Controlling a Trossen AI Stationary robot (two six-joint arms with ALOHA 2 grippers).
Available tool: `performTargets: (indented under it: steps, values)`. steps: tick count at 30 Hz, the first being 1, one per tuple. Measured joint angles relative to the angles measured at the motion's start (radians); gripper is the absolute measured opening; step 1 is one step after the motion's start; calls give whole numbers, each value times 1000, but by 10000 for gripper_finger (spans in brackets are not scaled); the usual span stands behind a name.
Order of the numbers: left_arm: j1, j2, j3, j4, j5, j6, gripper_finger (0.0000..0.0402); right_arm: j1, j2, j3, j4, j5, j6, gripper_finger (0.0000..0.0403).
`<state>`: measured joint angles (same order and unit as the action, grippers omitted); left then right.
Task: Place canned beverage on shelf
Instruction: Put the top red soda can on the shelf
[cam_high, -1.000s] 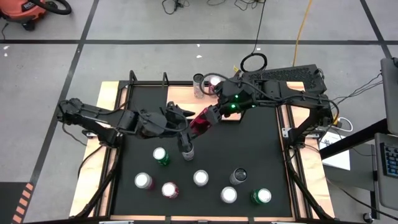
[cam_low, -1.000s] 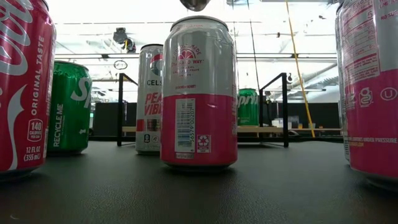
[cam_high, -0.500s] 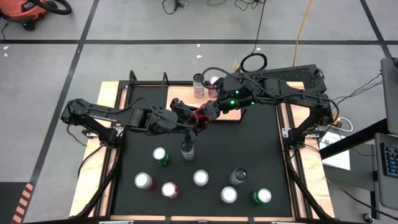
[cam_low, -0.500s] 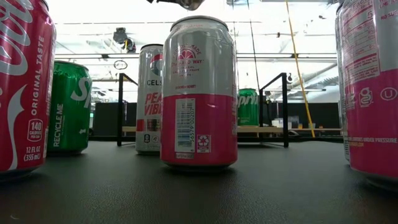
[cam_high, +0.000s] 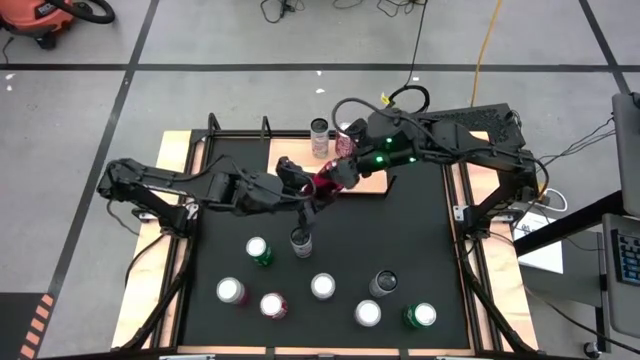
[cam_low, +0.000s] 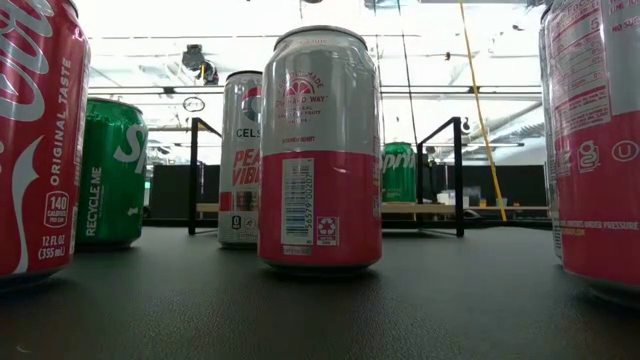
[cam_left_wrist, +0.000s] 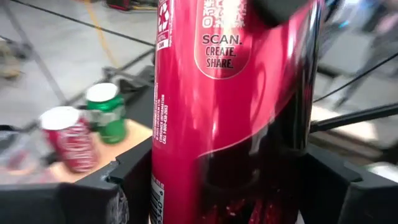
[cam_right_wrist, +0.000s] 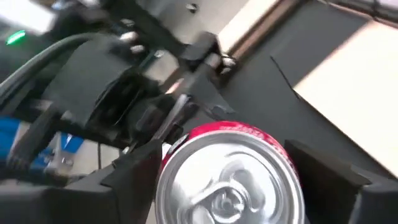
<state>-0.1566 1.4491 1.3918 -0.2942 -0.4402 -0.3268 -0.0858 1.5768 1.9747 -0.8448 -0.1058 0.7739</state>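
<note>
Task thing: a red can (cam_high: 325, 182) – held tilted in the air above the black mat (cam_high: 400, 240), upper middle of the high view, between the two claws.
Left claw (cam_high: 311, 192): it comes in from the left of the high view and grasps the red can; in its wrist view the fingers (cam_left_wrist: 127, 186) press close on both sides of the can's body.
Right claw (cam_high: 343, 168): it comes in from the upper right of the high view and sits at the can's top end, the pull-tab lid facing its wrist camera. Whether it clamps the can or has let go, I cannot tell.
Shelf (cam_low: 500, 208): a light-brown board that runs across the middle distance of the low view between black brackets. A green Sprite can (cam_low: 398, 172) stands on it, right of centre.
Shelf in left wrist view: a green can (cam_left_wrist: 106, 112) and a red can with white lettering (cam_left_wrist: 68, 138) stand just beside each other on the wood, at the frame's left.
Table, lower half of high view: eight cans stand upright and apart on the mat – among them a green one (cam_high: 258, 250) and a dark one (cam_high: 301, 241) nearest the claws.
Low view, foreground: a pink-and-silver can (cam_low: 320, 150) stands at centre, and a Coca-Cola can (cam_low: 35, 140) is cut off by the left edge.
</note>
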Motion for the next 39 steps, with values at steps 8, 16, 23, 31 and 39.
performTargets:
  steps: [8, 16, 23, 31, 39]
  values:
    - [-1, -44, -1, 85, 162, -77, 282, 1, -98, 2, 114, -16, -282, 352]
    - [12, -44, 0, 276, 404, -139, 282, 15, -168, 1, 145, -63, -411, 353]
    - [30, -44, 0, 428, 553, -173, 282, 82, -156, 0, 219, -134, -416, 353]
    - [53, -46, 0, 484, 660, -216, 282, 153, -134, 0, 354, -117, -397, 352]
    - [78, -36, 1, 499, 701, -217, 282, 166, -81, -1, 435, -98, -394, 352]
